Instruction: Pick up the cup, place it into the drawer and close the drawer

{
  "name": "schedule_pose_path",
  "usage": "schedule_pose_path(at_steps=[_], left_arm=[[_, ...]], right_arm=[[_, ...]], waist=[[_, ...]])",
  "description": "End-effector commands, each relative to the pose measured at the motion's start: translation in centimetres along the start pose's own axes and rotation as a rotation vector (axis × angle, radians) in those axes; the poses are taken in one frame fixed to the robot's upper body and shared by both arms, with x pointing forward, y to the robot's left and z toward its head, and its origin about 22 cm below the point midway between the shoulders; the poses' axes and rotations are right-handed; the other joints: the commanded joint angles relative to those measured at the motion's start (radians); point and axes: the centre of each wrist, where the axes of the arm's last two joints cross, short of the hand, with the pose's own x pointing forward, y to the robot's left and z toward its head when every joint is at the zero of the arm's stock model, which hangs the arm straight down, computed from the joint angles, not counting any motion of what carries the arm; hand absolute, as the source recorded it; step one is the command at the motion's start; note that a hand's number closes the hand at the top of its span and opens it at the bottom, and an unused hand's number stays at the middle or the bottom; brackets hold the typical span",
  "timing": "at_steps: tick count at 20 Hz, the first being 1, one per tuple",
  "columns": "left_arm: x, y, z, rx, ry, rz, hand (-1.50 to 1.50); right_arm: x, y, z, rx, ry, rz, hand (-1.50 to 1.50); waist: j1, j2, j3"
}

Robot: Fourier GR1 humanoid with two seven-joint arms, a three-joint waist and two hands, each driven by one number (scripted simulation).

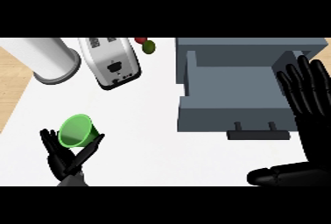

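Observation:
A green cup [78, 131] stands upright at the lower left of the white counter, its open mouth facing up. My left hand [66, 161] is right under it, fingers spread up along both sides of the cup and touching it, not curled round it. The grey drawer [233, 111] stands pulled open at the right, its inside bare, a dark handle [258, 134] on its front. My right hand [309, 113] is open with straight fingers pointing up beside the drawer's right wall, thumb stretched left along the bottom.
A white toaster [111, 62] stands at the back centre-left, with a white cylinder canister [50, 59] to its left. Small red and green fruits [146, 44] sit to the right of the toaster. A wooden floor strip [13, 87] shows past the counter's left edge.

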Motion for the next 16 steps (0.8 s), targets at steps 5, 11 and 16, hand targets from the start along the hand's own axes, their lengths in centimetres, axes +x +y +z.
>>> schedule_pose_path(at_steps=[5,11,16], left_arm=[[-1.2,-1.9,0.0,-0.071,0.005,0.146,-1.5],[-0.7,-2.1,-0.9,-0.131,-0.046,0.219,1.5],[-0.1,-2.7,-2.4,-0.118,-0.138,0.143,1.5]], right_arm=[[0.5,-0.6,0.1,0.003,0.002,-0.009,-1.5],[-0.9,-1.0,0.4,0.002,0.008,0.002,-1.5],[0.1,0.3,-1.1,-0.001,-0.006,0.014,-1.5]], waist=[[-0.005,0.001,0.0],[-0.003,0.0,0.0],[-0.001,0.001,0.0]])
